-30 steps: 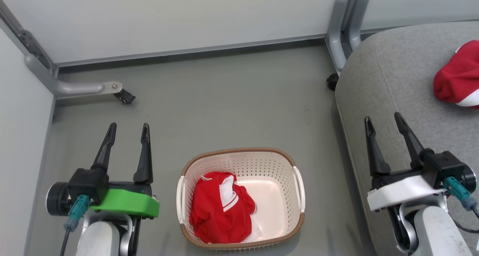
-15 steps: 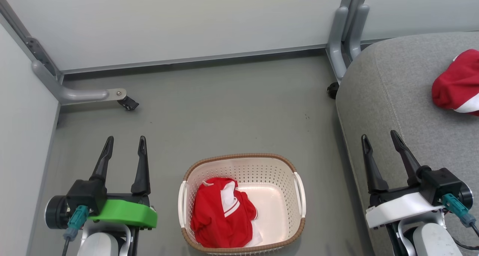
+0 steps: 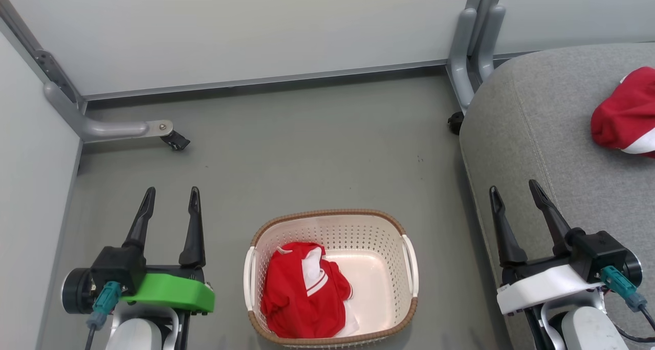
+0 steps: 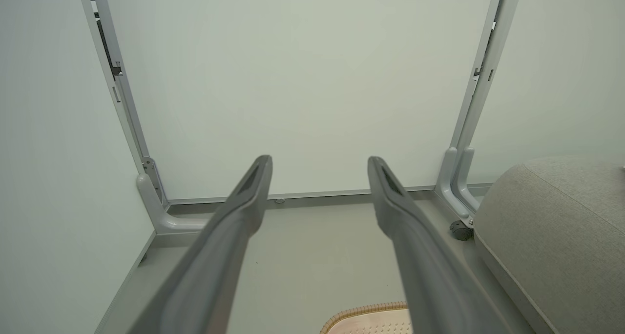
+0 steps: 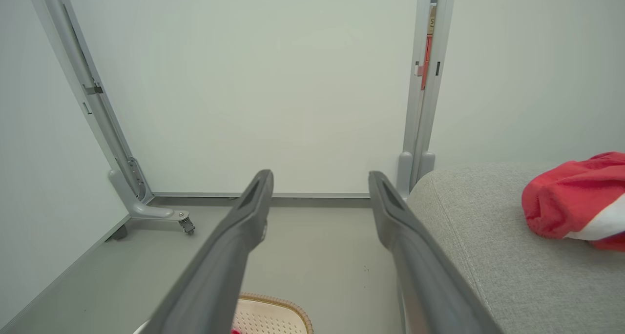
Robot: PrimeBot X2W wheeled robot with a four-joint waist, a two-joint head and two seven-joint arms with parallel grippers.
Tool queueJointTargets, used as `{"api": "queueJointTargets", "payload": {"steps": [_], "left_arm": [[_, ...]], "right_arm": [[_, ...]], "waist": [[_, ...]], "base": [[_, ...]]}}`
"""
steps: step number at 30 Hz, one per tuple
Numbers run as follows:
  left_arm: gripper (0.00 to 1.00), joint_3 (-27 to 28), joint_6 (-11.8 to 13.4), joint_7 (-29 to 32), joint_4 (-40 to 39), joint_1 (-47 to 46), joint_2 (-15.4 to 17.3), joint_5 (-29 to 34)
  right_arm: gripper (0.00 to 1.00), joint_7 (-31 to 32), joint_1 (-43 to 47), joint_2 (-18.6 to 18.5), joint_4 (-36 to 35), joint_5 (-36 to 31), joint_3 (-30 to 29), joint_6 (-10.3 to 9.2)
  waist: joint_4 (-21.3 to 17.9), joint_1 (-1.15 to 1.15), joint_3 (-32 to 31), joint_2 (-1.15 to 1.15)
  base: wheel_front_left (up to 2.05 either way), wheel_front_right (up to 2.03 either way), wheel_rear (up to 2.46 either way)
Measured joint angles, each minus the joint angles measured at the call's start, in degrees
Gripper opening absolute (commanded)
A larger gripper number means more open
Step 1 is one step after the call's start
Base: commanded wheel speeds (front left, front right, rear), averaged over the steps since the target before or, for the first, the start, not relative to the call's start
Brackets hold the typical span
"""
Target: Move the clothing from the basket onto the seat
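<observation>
So, the surroundings first: pale panels (image 3: 256,27) close off the back and my left side. A grey frame foot (image 3: 112,130) with a castor (image 3: 176,141) juts over the floor (image 3: 317,150) ahead of my left gripper (image 3: 171,191). A double post (image 3: 473,43) stands at the back right, and another castor (image 3: 454,122) sits at its base, just beside the seat (image 3: 537,135).

Room-wise, open floor runs from the basket (image 3: 327,213) up to the back panel. The basket sits on the floor between my two grippers, with a strip of floor between its right handle and the seat's rounded edge. My right gripper (image 3: 512,186) hangs over that edge. On both grippers the fingers are spread wide, with nothing between them.

One red garment (image 3: 297,293) lies crumpled in the basket's left half, showing white trim and a stripe, with a bit of white poking out at its lower right. The basket's right half shows bare bottom. The second garment (image 3: 621,117), a red bundle with a white band, lies on the seat, cut off at the right edge of the head view.
</observation>
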Motion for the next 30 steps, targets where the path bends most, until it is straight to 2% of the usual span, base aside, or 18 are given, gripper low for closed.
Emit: {"api": "queueJointTargets", "payload": {"steps": [19,23,30], "left_arm": [[1.0,-1.8,-0.2,0.0,1.6,-1.3,-0.1,1.1],[1.0,-3.8,-0.4,0.0,3.2,-3.3,0.4,1.4],[1.0,-9.1,-0.5,0.0,7.7,-9.2,3.2,1.0]], "right_arm": [[1.0,0.3,-0.2,0.0,0.4,0.2,0.3,0.0],[1.0,0.3,-1.1,0.0,0.4,0.2,0.9,0.0],[1.0,0.3,-3.5,0.0,0.4,0.7,2.3,-0.01]], "waist": [[-0.5,0.0,-0.1,0.0],[-1.2,0.0,0.6,0.0],[-3.4,0.0,2.9,0.0]], "base": [[0.0,0.0,0.0],[0.0,0.0,0.0],[0.0,0.0,0.0]]}}
